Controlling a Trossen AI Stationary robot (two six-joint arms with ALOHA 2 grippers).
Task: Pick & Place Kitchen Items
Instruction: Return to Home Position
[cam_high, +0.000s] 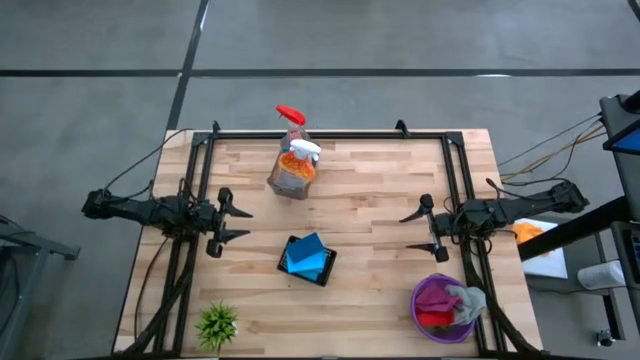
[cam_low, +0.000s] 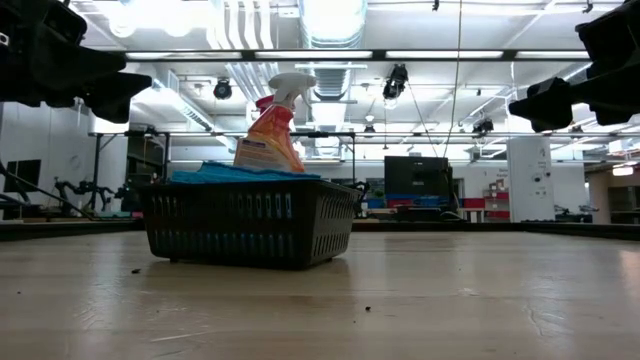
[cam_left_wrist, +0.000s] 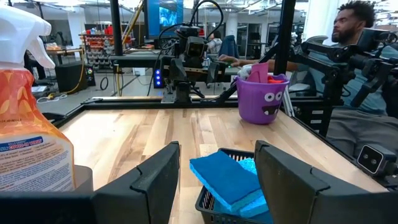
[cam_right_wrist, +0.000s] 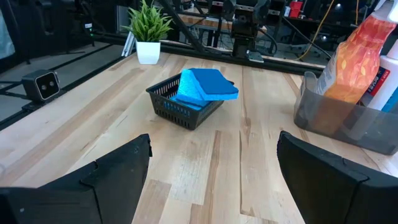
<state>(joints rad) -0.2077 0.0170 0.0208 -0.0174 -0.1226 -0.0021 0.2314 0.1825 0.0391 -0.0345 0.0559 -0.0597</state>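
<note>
left hand (cam_high: 243, 224) and right hand (cam_high: 407, 232) both hang released, empty; orange spray bottle (cam_left_wrist: 31, 140) label text unreadable.

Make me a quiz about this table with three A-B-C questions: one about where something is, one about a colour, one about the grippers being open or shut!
1. Where are the sponges? A on the floor B in the black bin C in a drawer
2. What colour is the bucket holding the cloths? A yellow B white C purple
3. How are the left gripper and right gripper? A open, empty B shut on a cloth C shut on a spoon
Answers: 1 B, the blue sponges lie piled in the bin; 2 C, its wall is purple; 3 A, each one's fingers stand apart with nothing between.
</note>
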